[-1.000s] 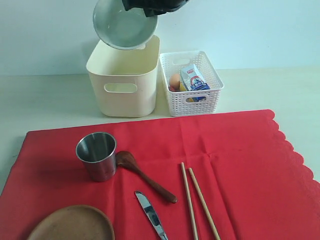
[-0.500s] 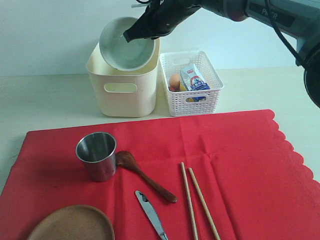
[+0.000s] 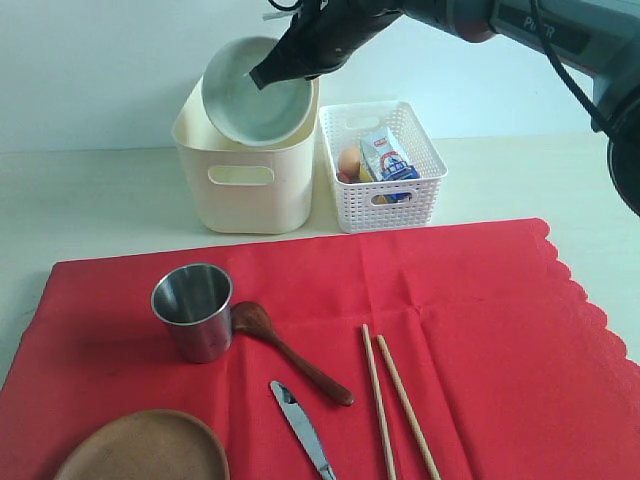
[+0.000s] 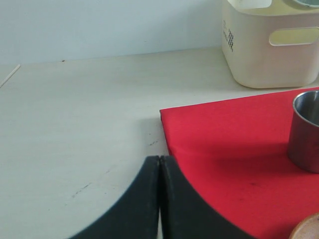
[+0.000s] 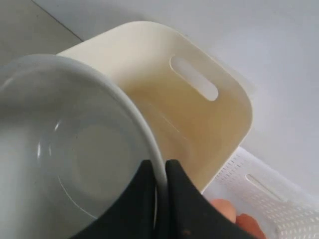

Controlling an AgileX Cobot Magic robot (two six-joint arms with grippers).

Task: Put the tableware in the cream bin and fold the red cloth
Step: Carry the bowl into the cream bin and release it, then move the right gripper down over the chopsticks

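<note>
At the near left, on the red cloth (image 3: 480,330), sit a wooden plate (image 3: 145,448) and a steel cup (image 3: 193,310). To their right lie a spoon (image 3: 290,352), a knife (image 3: 300,428) and two chopsticks (image 3: 390,405), none of them touched by a gripper. Behind the cloth stands the cream bin (image 3: 245,205), with a white basket (image 3: 385,205) just beside it on the right. Above the bin, the bowl (image 3: 255,95) has come down: a second ago it hung clear over the opening, and now its lower edge dips inside the bin's mouth, tilted with its hollow facing the camera. That suggests the bowl is about to be let go, while the other tableware waits on the cloth, which lies flat and unfolded. The left gripper (image 4: 159,199) has its jaws fully closed, pads touching, holding nothing; it is held well above the table, pointing nearly level, clear of the cloth and the cup. The right gripper (image 5: 159,174), reaching in from the right, has its jaws nearly closed and pinches the bowl's rim, one finger inside and one outside.
</note>
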